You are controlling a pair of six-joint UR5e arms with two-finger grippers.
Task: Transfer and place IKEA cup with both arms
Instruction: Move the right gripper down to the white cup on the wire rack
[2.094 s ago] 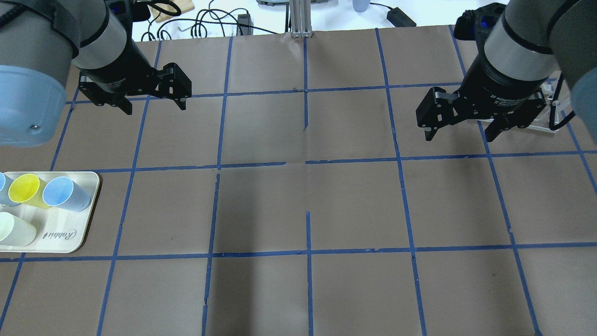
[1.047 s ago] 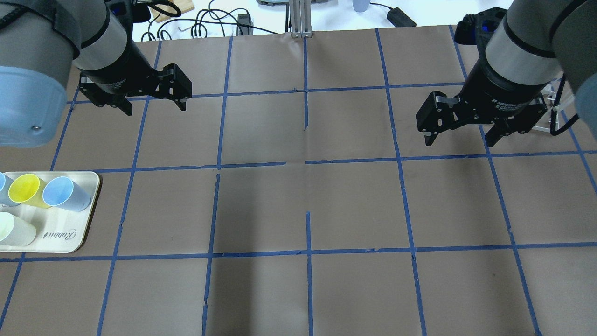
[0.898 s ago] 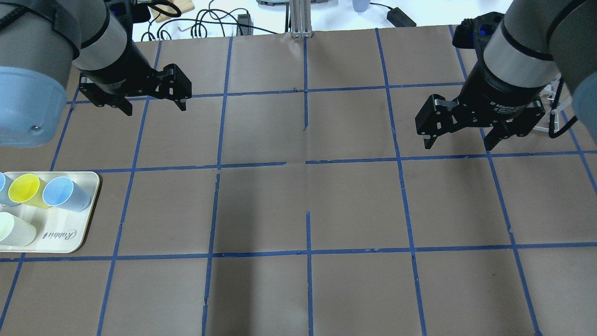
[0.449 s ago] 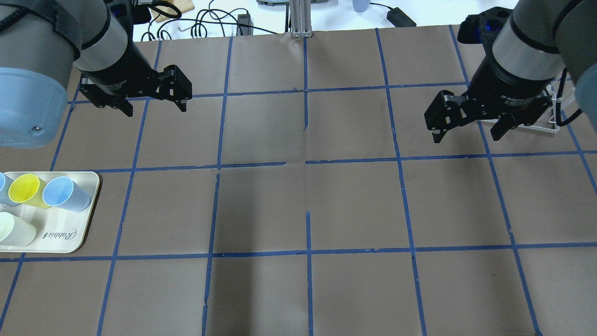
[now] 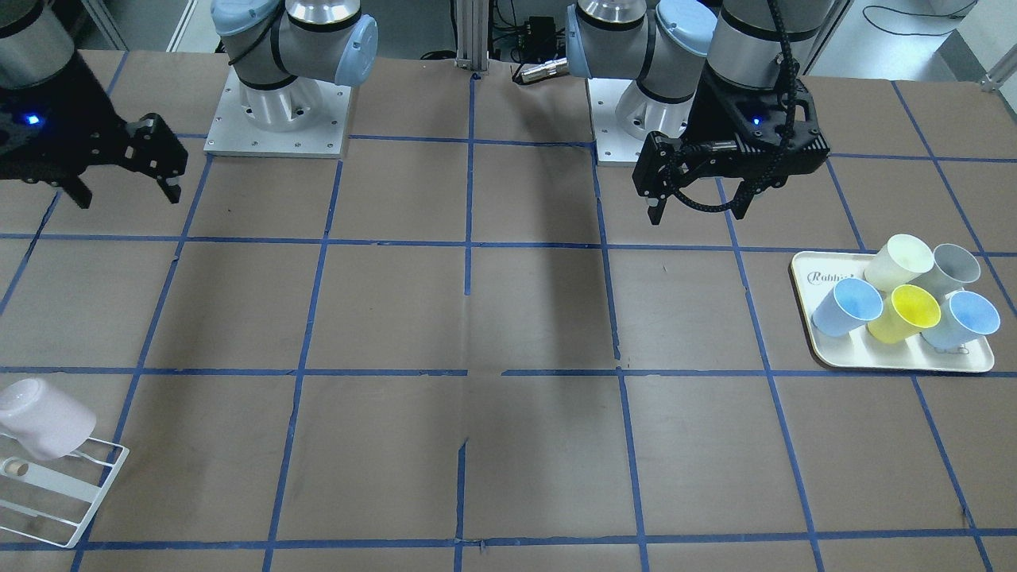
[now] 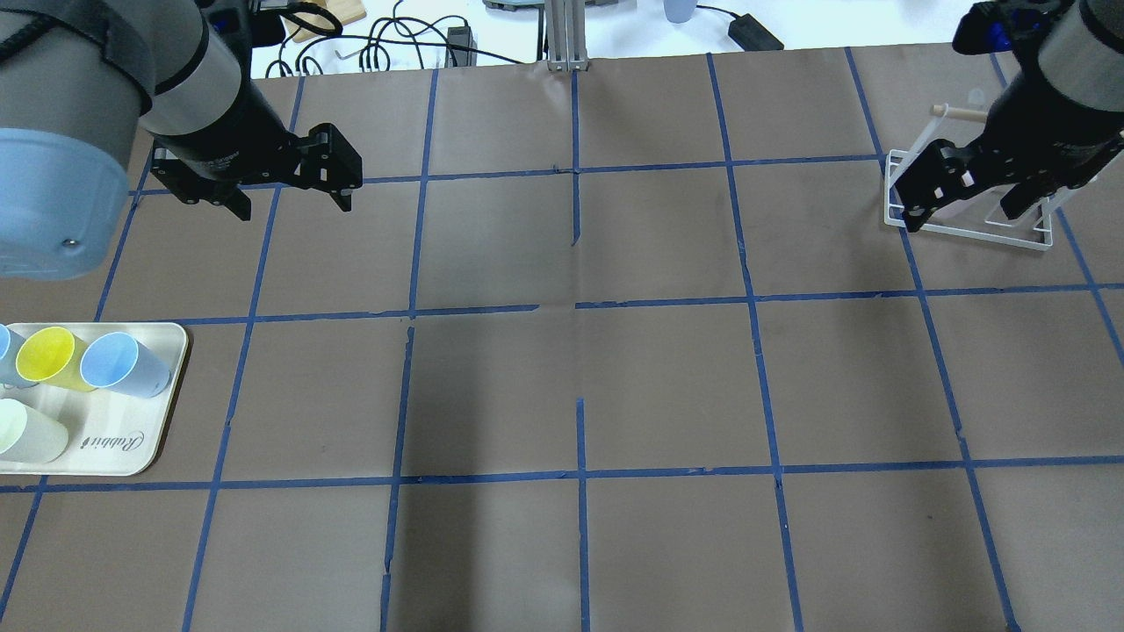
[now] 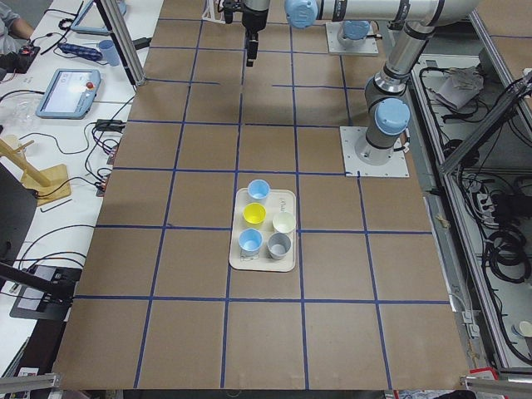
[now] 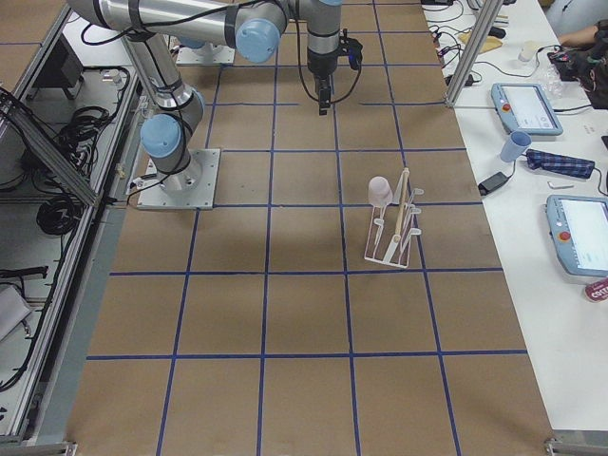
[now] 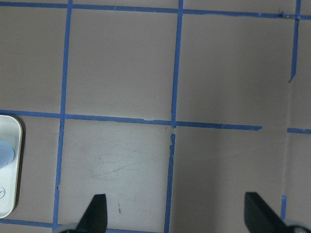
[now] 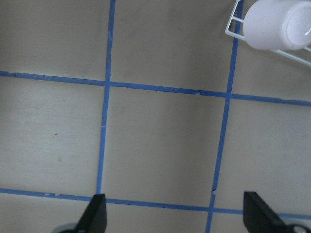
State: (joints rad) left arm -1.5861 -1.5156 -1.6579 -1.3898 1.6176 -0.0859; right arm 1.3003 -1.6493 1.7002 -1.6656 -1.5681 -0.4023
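The pale pink IKEA cup (image 5: 40, 417) sits upside down, tilted, on a peg of a white wire rack (image 5: 71, 485). It also shows in the exterior right view (image 8: 380, 190) and at the top right of the right wrist view (image 10: 277, 24). My right gripper (image 6: 961, 215) hangs open and empty above the table beside the rack (image 6: 975, 230), hiding the cup in the overhead view. In the front view the right gripper (image 5: 125, 195) is high above the table. My left gripper (image 6: 290, 197) is open and empty, hovering over the table; it also shows in the front view (image 5: 697, 210).
A cream tray (image 5: 898, 361) holds several upright cups: two light blue, one yellow, one cream, one grey. It lies at the table's left side (image 6: 132, 439). Brown paper with blue tape grid lines covers the table. Cables lie beyond its far edge.
My right gripper has moved to the right and farther from the robot, and now hangs over the table beside the wire rack. The left arm has not moved.
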